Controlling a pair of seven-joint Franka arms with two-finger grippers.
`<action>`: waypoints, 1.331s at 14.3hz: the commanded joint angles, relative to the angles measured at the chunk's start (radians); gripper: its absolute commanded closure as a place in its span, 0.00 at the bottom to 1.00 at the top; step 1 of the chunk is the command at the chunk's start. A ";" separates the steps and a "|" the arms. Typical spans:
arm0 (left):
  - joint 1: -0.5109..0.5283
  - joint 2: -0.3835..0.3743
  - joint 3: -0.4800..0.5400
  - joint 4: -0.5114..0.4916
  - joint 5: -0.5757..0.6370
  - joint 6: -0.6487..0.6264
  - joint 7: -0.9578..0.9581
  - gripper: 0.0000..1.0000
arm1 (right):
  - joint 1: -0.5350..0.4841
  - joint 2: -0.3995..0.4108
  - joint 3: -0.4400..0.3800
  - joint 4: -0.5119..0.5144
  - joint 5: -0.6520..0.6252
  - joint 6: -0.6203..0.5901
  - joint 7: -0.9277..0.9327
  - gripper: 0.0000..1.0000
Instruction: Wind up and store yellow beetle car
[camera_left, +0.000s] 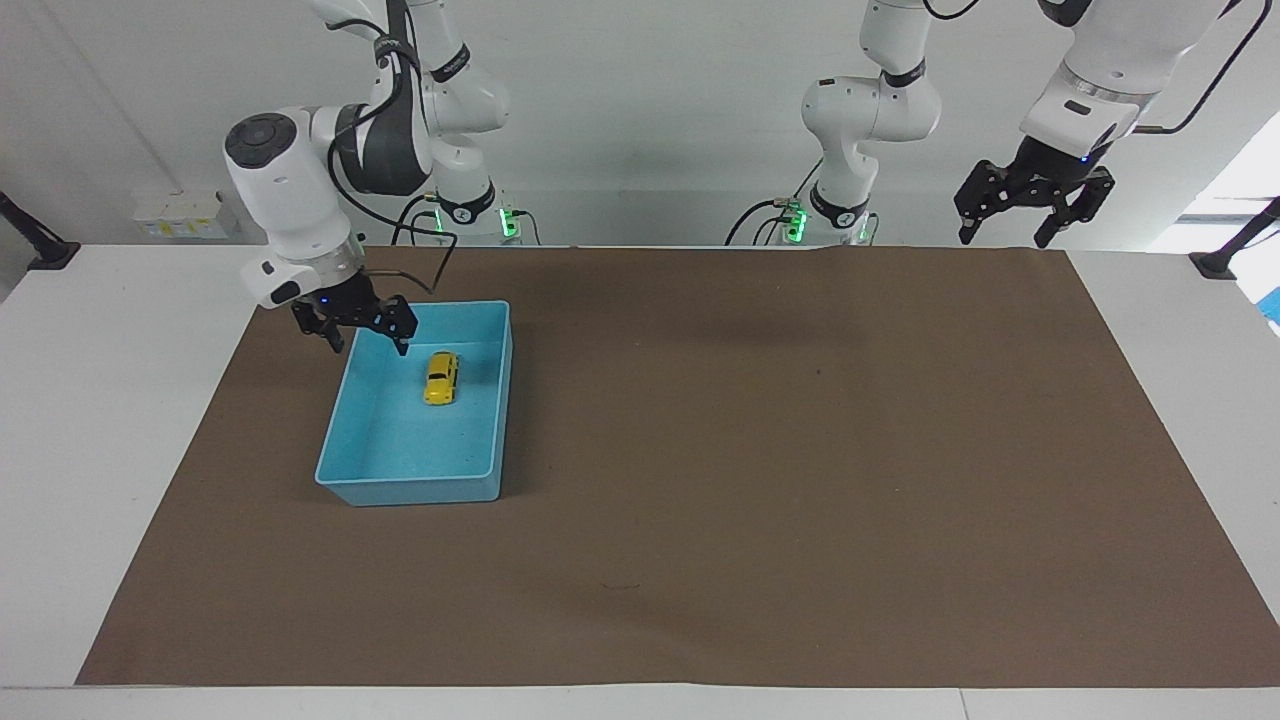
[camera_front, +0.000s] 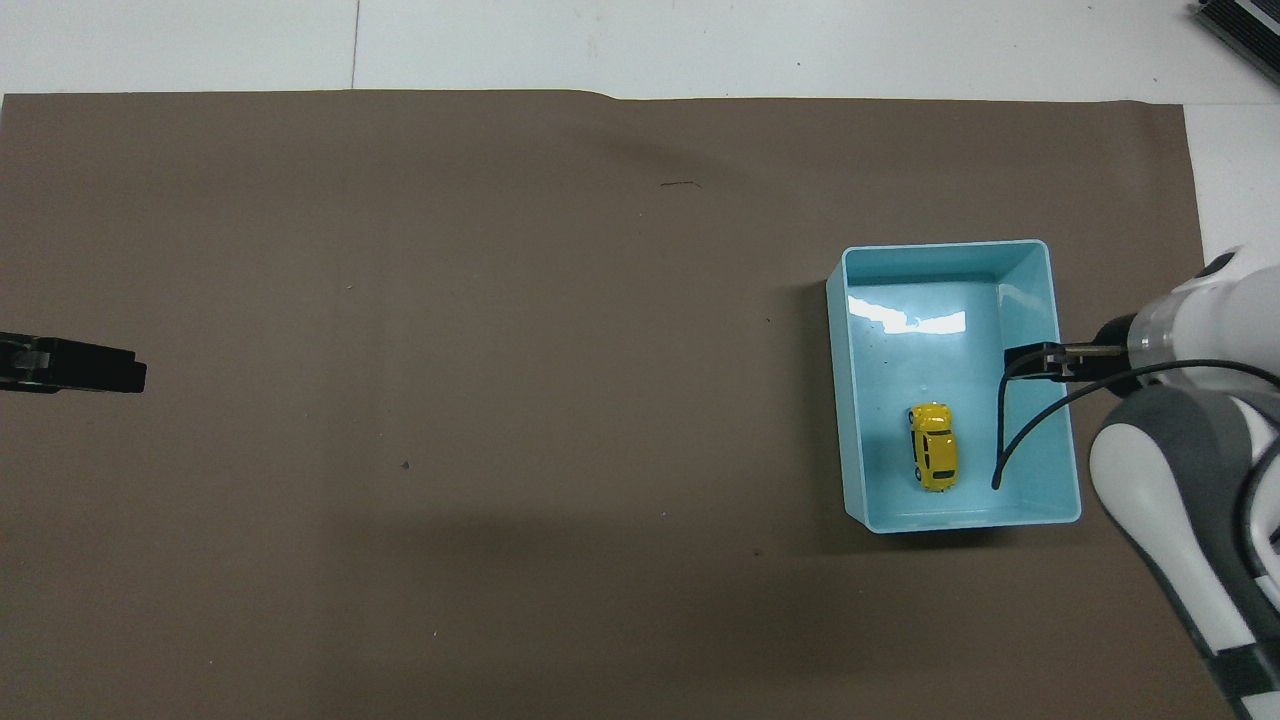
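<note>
Facing view first: yellow beetle car (camera_left: 440, 377) sits on its wheels on the floor of the light blue bin (camera_left: 345, 420), in the half of the bin nearer to the robots, with nothing touching it. Its length runs along the bin's long sides. The bin stands on the brown mat (camera_left: 800, 450) toward the right arm's end of the table. The right gripper (camera_left: 365, 335) hangs over the bin's rim at the corner nearest the robots, its fingers spread apart and holding nothing, clear of the car. The left gripper (camera_left: 1005, 232) waits raised over the mat's edge at the left arm's end, fingers spread wide and empty.

Overhead view: the car (camera_front: 935, 460) lies inside the bin (camera_front: 850, 400), close to the wall on the side toward the table's middle and near the end closest to the robots. The right gripper (camera_front: 1035, 360) shows over the bin's outer long wall, with a black cable looping down in front of it. The left gripper (camera_front: 75, 365) shows as a dark tip over bare mat (camera_front: 500, 400), well apart from the bin.
</note>
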 joint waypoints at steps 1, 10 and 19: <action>0.015 -0.005 -0.009 0.011 -0.001 -0.019 0.007 0.00 | -0.021 0.046 0.005 0.137 -0.007 -0.109 -0.004 0.00; 0.015 -0.005 -0.009 0.011 -0.001 -0.020 0.007 0.00 | -0.112 0.040 0.008 0.302 0.009 -0.290 -0.017 0.00; 0.014 -0.005 -0.008 0.011 -0.001 -0.019 0.007 0.00 | -0.096 0.029 0.021 0.431 0.006 -0.478 0.036 0.00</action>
